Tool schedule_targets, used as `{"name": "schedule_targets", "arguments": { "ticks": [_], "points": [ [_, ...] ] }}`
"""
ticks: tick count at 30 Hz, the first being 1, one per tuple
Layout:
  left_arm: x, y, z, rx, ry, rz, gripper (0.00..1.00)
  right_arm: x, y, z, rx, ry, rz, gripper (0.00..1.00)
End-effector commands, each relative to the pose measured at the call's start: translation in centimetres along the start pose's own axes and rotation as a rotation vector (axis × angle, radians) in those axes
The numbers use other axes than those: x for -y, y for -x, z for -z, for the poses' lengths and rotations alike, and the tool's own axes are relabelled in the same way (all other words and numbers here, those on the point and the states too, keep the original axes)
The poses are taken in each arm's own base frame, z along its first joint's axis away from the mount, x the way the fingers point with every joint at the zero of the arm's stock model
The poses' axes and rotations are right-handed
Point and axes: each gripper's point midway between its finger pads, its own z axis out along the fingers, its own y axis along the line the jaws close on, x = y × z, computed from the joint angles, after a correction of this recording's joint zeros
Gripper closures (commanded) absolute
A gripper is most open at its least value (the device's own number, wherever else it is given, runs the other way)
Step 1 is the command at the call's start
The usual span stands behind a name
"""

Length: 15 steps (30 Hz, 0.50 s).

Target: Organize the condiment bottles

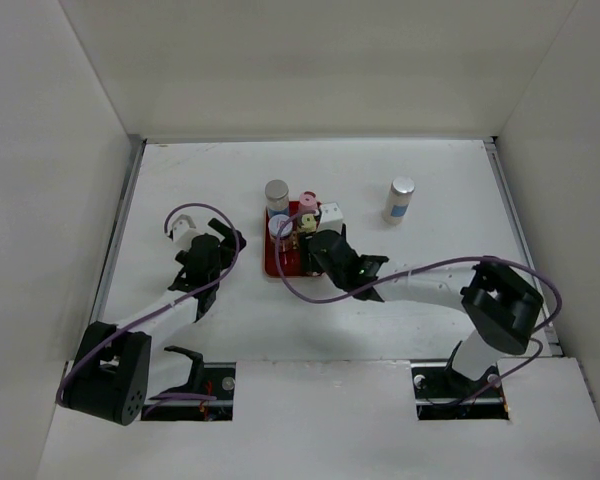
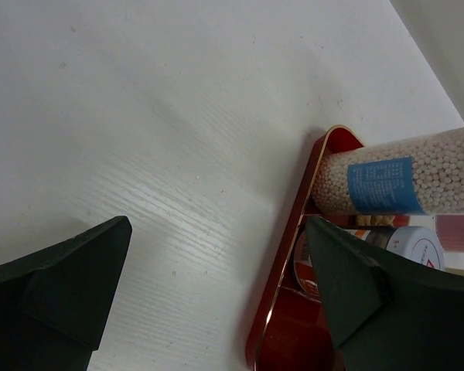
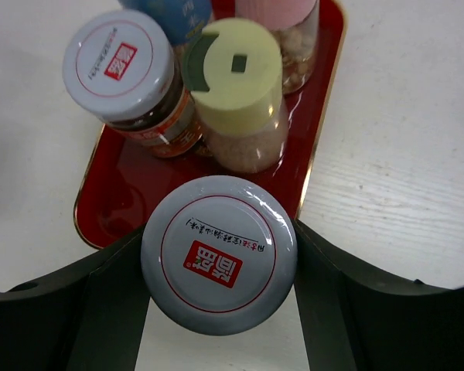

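My right gripper [image 3: 219,259] is shut on a short condiment bottle with a whitish lid and red logo [image 3: 219,253], held at the near edge of the red tray [image 3: 108,193]. Behind it on the tray stand a second whitish-lidded bottle [image 3: 117,63], a yellow-lidded one [image 3: 232,73], a pink-lidded one [image 3: 274,8] and a blue-labelled one [image 3: 170,11]. From above, the right gripper [image 1: 320,240] is over the tray [image 1: 277,265], and a silver-capped bottle [image 1: 276,192] stands at its far edge. My left gripper [image 2: 216,232] is open over bare table, beside the tray's left rim [image 2: 294,255].
One tall silver-capped bottle with a blue-white label [image 1: 400,198] stands alone on the table, right of the tray. White walls close in the table on the left, right and back. Purple cables loop over both arms.
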Motion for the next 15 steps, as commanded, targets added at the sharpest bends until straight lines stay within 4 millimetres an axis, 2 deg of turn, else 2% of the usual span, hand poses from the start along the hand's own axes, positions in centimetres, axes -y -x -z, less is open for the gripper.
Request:
{"name": "schedule_targets", "arguments": {
  "ticks": [1,6,9,12,15],
  "points": [
    [1.2,0.9,0.1,0.034,-0.042,0.028,0.0,-2.4,5.4,-0.8,0.147,0.051,-0.124,0.48],
    [1.3,1.1,0.3,0.042,-0.051,0.031,0.0,-2.4,4.4,-2.0,0.147,0.036,-0.104,0.42],
    [1.1,0.8,0.2,0.028,-0.042,0.027,0.0,-2.2,3.2,-2.4,0.124,0.024,-0.084,0.34],
    [1.3,0.9,0.3,0.035,-0.05,0.029,0.0,-1.6,3.4,-2.1,0.133,0.006,-0.079,0.3],
    [1.1,0.7,0.1,0.027,-0.043,0.029,0.0,-1.3,4.4,-0.9,0.153,0.018,-0.079,0.19]
  ]
}}
